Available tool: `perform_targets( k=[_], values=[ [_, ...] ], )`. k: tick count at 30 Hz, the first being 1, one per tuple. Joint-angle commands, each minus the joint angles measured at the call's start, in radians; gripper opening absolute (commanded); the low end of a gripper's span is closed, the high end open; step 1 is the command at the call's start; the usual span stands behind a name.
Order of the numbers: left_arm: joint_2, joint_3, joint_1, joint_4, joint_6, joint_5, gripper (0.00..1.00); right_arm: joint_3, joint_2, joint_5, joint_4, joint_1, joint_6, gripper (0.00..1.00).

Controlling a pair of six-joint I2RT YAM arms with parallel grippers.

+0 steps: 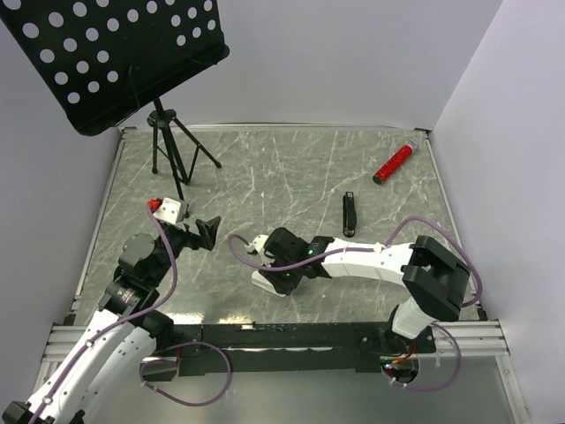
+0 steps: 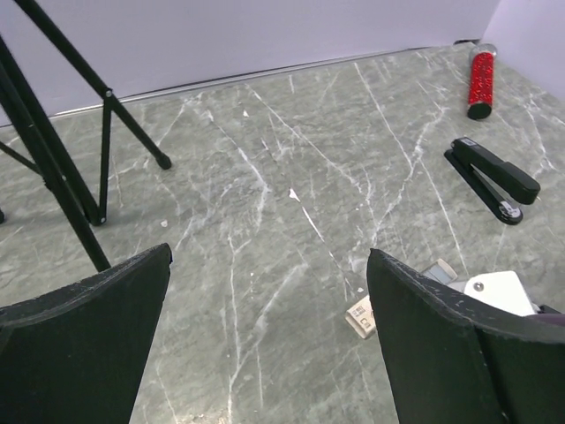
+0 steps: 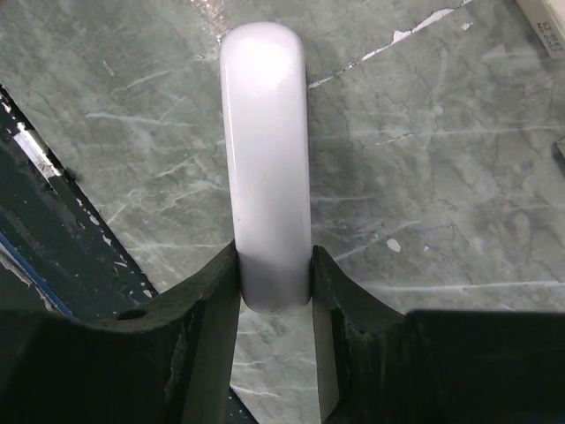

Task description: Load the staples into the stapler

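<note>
Loading looks not yet begun. The black stapler (image 1: 350, 214) lies closed and untouched on the marble table (image 1: 291, 168). The staples box (image 2: 360, 316) sits well left of the stapler. Also left of it, the right gripper (image 3: 274, 265) pinches a white rounded bar (image 3: 265, 150). Farther left, the left gripper (image 2: 269, 256) gapes wide, empty.

The stapler (image 1: 350, 214) is laid right of the middle of the table (image 1: 291, 168). The cylinder (image 1: 394, 163) is placed behind it, toward the far right corner. The stand (image 1: 172, 150) is set at the far left. The rounded bar (image 3: 265, 132) is kept near the front edge, clamped between the fingers of the right gripper (image 3: 274, 265). The staple box (image 2: 362, 316) is found just behind the bar, between the left gripper (image 1: 207, 231) and the stapler.
</note>
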Motion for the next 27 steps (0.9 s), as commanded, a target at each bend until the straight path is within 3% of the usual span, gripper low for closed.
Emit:
perform_targets(
  k=[1,5,8,10,17,22,24,27],
  values=[
    [0.008,-0.011,0.002,0.051,0.034,0.117,0.97,0.011,-0.016,-0.002,0.109,0.003,-0.043,0.37],
    [0.081,0.003,0.004,0.047,0.045,0.237,0.97,-0.015,-0.081,0.011,0.097,0.002,-0.025,0.74],
    [0.139,0.007,0.002,0.057,0.046,0.338,0.97,-0.057,-0.177,0.059,0.103,-0.003,0.008,0.92],
    [0.176,0.016,0.002,0.059,0.049,0.393,0.97,-0.096,-0.266,0.123,0.109,-0.018,0.026,0.98],
    [0.374,0.082,-0.062,0.022,0.078,0.559,0.97,-0.247,-0.574,0.209,0.187,-0.187,0.170,1.00],
    [0.552,0.161,-0.284,-0.085,0.247,0.489,0.97,-0.417,-0.855,0.278,0.369,-0.250,0.198,1.00],
    [0.606,0.205,-0.315,-0.124,0.270,0.513,0.97,-0.487,-0.948,0.268,0.466,-0.253,0.165,1.00],
    [0.696,0.256,-0.399,-0.170,0.320,0.512,0.97,-0.476,-1.004,0.292,0.402,-0.255,0.185,1.00]
  ],
)
